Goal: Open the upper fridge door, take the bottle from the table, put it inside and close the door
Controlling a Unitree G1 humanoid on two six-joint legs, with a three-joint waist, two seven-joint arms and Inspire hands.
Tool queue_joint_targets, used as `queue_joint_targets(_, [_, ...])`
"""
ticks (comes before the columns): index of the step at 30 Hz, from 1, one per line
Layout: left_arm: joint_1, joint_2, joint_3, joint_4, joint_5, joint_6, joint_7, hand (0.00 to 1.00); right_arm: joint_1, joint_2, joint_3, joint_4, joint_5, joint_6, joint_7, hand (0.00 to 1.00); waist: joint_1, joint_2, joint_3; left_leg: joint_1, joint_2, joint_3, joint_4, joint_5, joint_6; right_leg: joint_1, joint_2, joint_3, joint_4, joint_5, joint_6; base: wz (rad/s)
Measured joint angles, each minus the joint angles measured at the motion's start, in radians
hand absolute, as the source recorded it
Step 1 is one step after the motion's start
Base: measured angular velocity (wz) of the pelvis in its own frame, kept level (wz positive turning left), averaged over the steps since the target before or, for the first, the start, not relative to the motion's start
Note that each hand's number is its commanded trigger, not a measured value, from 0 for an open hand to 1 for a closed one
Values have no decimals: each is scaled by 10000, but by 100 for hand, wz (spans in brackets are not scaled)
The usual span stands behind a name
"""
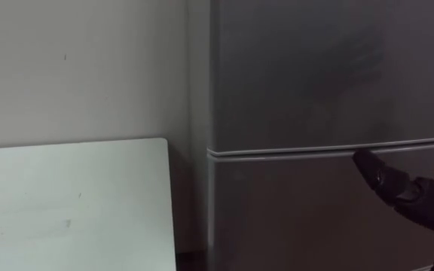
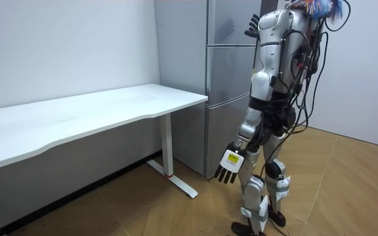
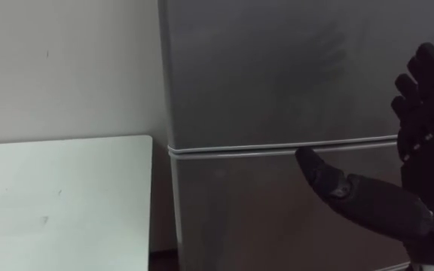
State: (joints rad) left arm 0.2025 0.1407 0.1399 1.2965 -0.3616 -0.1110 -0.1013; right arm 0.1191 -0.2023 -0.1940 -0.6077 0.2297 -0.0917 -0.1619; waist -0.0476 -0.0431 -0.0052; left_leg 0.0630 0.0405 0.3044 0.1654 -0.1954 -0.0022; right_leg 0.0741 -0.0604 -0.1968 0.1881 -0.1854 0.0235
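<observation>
Door-opening step: my right hand point(image 3: 417, 173), spread and empty, hovers at the closed upper fridge door point(image 1: 315, 68); left hand point(image 2: 228, 169) hangs loose, empty. Where the bottle is, I cannot tell. Next: hook the door's edge.

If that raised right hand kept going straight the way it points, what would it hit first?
Probably the fridge's upper door, just above its seam with the lower door. How far off the open right hand is stays unclear.
</observation>
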Motion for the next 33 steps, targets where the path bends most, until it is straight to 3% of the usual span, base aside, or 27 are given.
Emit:
queue_joint_targets(20, [-9, 73, -132, -36, 5, 171, 129, 0, -10, 34, 561, 329, -686, 73, -102, 0, 40, -72, 35, 27, -3, -243, 11, 4, -4, 133, 2, -134, -18, 2, -2, 2])
queue_joint_targets(24, [-16, 84, -142, -67, 7, 198, 80, 0, -10, 38, 559, 572, -1868, 205, -272, 0, 175, -84, 32, 16, -3, -307, 7, 13, -14, 149, -45, -596, -17, 2, -2, 4])
queue_joint_targets(27, [-14, 67, -136, -202, 7, 209, 66, 0, -136, 39, 552, 863, -2524, 208, -593, 0, 327, -84, 27, 23, -6, -305, 9, 14, -15, 171, -57, -694, -17, 2, -2, 3])
queue_joint_targets(33, [-22, 64, -150, -207, 6, 231, 231, 0, -334, 39, 569, 1058, -3204, 220, -1389, 0, 530, -117, 48, 37, -12, -472, 12, 14, -16, 300, -89, -1224, -31, 2, -1, 9])
